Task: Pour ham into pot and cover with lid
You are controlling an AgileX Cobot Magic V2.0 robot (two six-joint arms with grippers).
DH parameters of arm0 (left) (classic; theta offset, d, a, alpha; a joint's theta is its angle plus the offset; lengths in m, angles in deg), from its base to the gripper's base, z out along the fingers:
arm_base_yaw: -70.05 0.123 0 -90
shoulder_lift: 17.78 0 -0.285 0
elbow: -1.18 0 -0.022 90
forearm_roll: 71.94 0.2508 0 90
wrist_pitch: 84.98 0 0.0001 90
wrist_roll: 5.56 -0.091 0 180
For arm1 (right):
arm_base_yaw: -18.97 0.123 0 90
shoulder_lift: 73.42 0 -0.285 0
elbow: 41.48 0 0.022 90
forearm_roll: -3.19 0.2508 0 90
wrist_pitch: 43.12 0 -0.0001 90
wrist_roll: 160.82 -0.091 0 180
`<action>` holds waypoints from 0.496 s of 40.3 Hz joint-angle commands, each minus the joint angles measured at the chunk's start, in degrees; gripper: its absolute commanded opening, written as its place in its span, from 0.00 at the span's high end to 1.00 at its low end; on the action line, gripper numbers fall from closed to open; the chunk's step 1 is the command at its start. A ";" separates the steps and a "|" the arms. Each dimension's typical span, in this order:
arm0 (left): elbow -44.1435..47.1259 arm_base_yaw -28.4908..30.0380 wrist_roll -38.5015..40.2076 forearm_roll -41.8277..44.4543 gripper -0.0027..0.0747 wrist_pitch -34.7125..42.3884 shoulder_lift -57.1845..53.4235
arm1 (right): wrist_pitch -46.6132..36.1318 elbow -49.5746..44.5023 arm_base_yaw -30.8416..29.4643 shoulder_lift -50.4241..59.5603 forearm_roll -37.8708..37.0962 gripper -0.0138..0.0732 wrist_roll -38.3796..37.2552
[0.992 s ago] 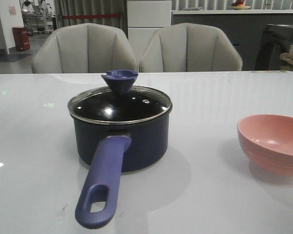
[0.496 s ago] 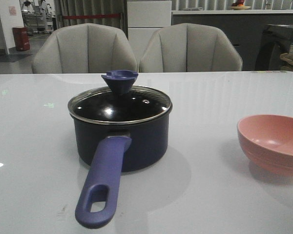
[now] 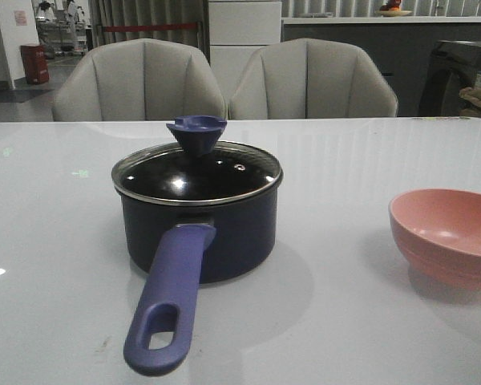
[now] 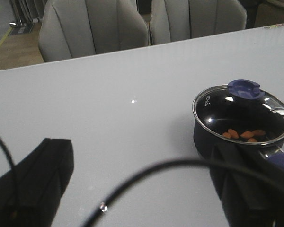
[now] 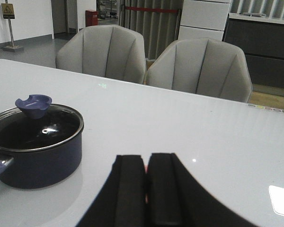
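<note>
Grey chairs (image 3: 140, 79) stand behind the white table (image 3: 353, 160), where the pot (image 3: 198, 228) sits with the lid (image 3: 196, 170) seated on it and the ham (image 4: 244, 134) inside. Its handle points toward the robot. The left gripper (image 4: 137, 189) is spread wide and empty, the pot just beside one finger; the right gripper (image 5: 146, 189) is closed and empty, farther off. No move looks needed.
</note>
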 commanded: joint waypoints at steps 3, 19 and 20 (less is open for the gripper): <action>3.73 0.05 0.19 -0.50 0.18 4.87 -7.38 | -4.44 1.48 0.12 -0.52 0.72 0.67 0.51; 8.12 0.05 0.19 -0.72 0.80 6.46 -12.71 | -4.44 1.48 0.12 -0.52 0.72 0.67 0.51; 8.12 0.05 0.19 -0.72 0.78 7.12 -12.71 | -4.44 1.48 0.12 -0.52 0.72 0.67 0.51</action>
